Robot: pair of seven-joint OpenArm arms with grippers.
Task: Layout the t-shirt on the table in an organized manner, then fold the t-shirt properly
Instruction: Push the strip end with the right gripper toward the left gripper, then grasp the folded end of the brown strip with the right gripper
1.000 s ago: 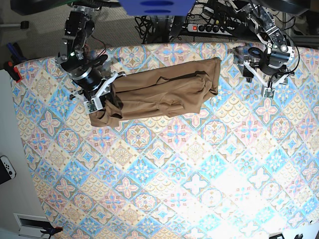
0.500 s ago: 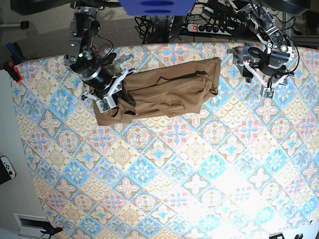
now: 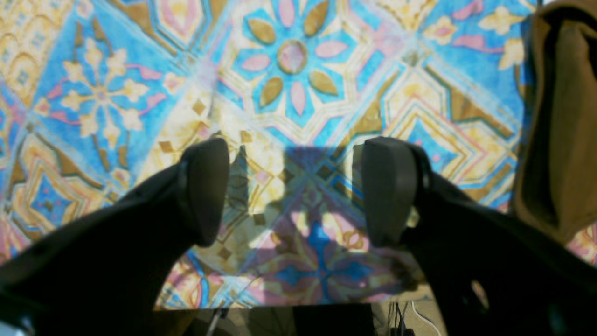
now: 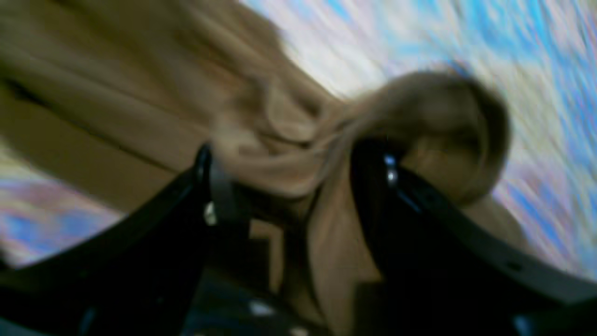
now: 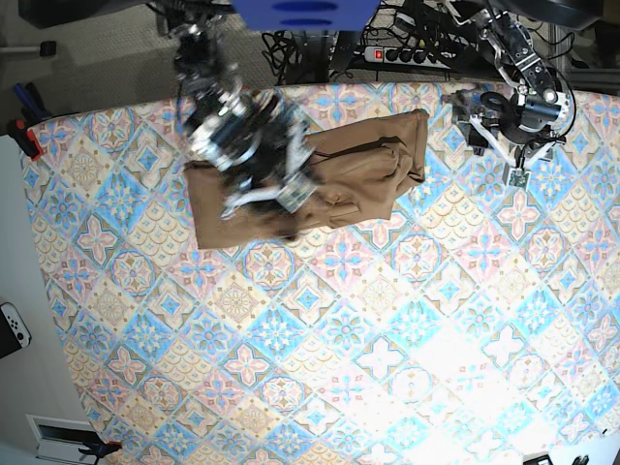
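The right gripper (image 4: pixel 289 186) has its two black fingers (image 4: pixel 219 186) parted, and a bunched fold of the plain tan soft-fabric t-shirt (image 4: pixel 280 140) lies in the gap between them; the right wrist view is too blurred to show whether the pads still press the cloth. In the base view this gripper (image 5: pixel 276 199) sits over the middle of the garment, smeared by motion, its arm reaching in from the far edge of the table.

The left gripper (image 3: pixel 294 191) has its dark rounded fingers (image 3: pixel 205 186) spread wide with nothing between them, only the patterned surface and the gripper's own shadow below. The tan cloth edge (image 3: pixel 555 121) shows at the right side of the left wrist view, near but apart from the fingers. In the base view this gripper (image 5: pixel 518 170) hangs above the table just beyond the shirt's end nearest to it.

The tan t-shirt (image 5: pixel 358 179) lies as a long, creased band across the far part of the large table covered with diamond tiles of blue, pink and cream floral motifs (image 5: pixel 387 339). One end is flatter and squared, the other thicker and folded over. The rest of the tabletop is bare pattern.
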